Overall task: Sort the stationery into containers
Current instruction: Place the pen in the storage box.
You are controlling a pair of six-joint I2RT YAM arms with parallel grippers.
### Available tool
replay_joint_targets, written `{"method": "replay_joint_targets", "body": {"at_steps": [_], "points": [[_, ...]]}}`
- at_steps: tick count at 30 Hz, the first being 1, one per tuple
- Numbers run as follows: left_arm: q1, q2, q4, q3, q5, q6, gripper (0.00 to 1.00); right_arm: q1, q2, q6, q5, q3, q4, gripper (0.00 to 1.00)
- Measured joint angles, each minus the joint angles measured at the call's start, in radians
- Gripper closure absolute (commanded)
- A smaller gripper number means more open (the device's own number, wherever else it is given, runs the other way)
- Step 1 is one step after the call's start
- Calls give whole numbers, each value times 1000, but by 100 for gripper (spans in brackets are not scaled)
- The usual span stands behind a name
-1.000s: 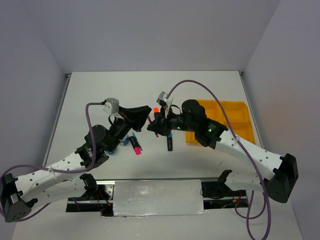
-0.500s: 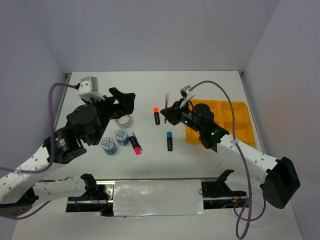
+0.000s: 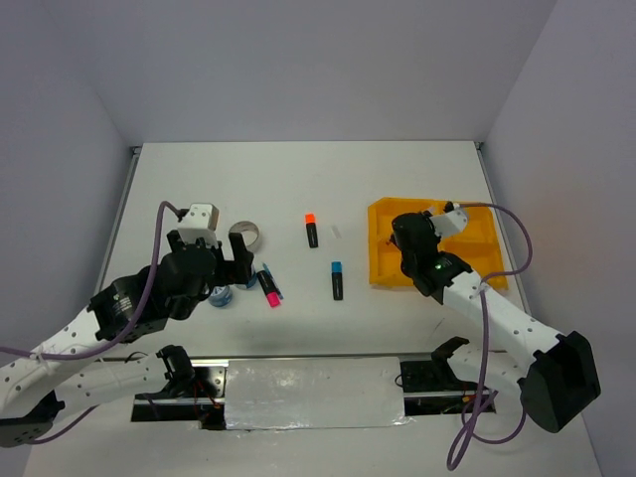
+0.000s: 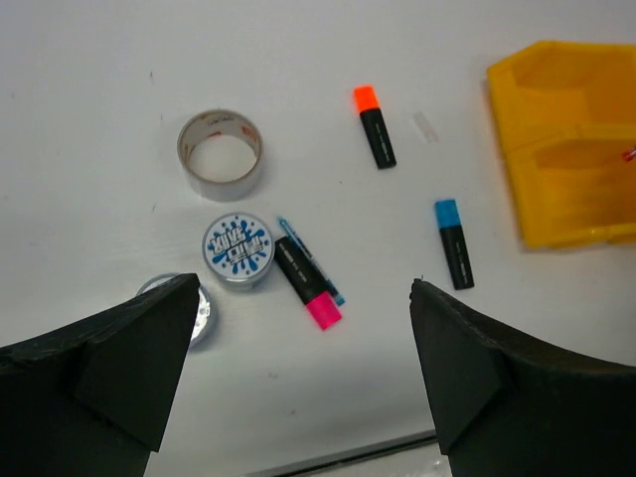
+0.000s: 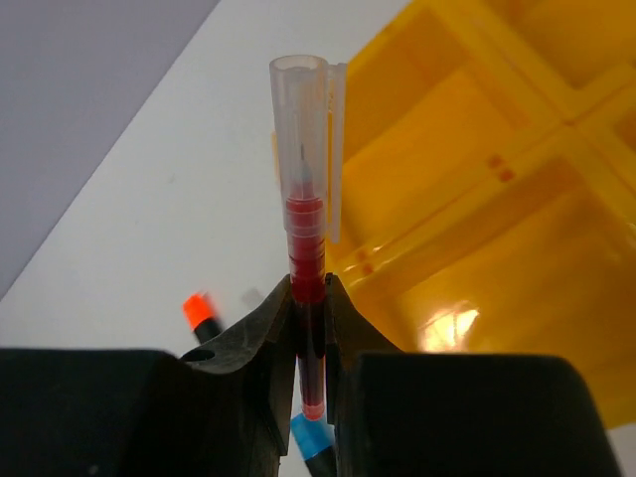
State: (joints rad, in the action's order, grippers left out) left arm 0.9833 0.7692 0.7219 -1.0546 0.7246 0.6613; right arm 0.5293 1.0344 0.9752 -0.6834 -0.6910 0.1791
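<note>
Pinching narrowly, the right fingers (image 5: 260,343) held a thin red pen with a clear plastic cap (image 5: 306,238) by its lower barrel. Its long axis ran straight out along the fingers, with the capped end pointing away from them. Just beyond that end lay the yellow-orange plastic tray of four compartments (image 5: 477,209), and a divider wall crossed ahead of the fingers. The pen pointed out over the tray rather than lying flat, so the drop probably called for tilting it lengthwise into a slot. In the top view the right arm stretched out from its base with its wrist over the side of the tray nearest the other arm.

The left fingers (image 4: 119,348) were spread wide and empty, hovering above the white bench (image 4: 89,79). Between and just ahead of them lay a short black highlighter with a pink cap (image 4: 303,288) over a thin blue pen (image 4: 288,231). One small blue-white round tub (image 4: 238,248) sat beside it, a second tub (image 4: 199,313) lay close by one finger, and a grey tape ring (image 4: 221,154) lay farther out. The left arm was the nearer one to these.
</note>
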Motion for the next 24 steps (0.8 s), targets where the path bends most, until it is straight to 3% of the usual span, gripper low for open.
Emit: {"method": "replay_joint_targets", "body": {"at_steps": [5, 14, 16, 20, 22, 24], "points": [[0, -63, 63, 50, -24, 2, 1, -11, 2, 167, -113, 56, 97, 96], [0, -102, 109, 87, -27, 19, 1, -34, 4, 229, -122, 156, 98, 85], [0, -110, 109, 91, -32, 22, 1, -35, 4, 233, -116, 163, 96, 73], [0, -134, 108, 95, -43, 22, 1, -37, 4, 245, -100, 179, 90, 39], [0, -149, 108, 95, -43, 22, 1, -37, 3, 241, -90, 182, 88, 30], [0, -153, 108, 95, -43, 22, 1, -37, 1, 237, -82, 182, 87, 28]]}}
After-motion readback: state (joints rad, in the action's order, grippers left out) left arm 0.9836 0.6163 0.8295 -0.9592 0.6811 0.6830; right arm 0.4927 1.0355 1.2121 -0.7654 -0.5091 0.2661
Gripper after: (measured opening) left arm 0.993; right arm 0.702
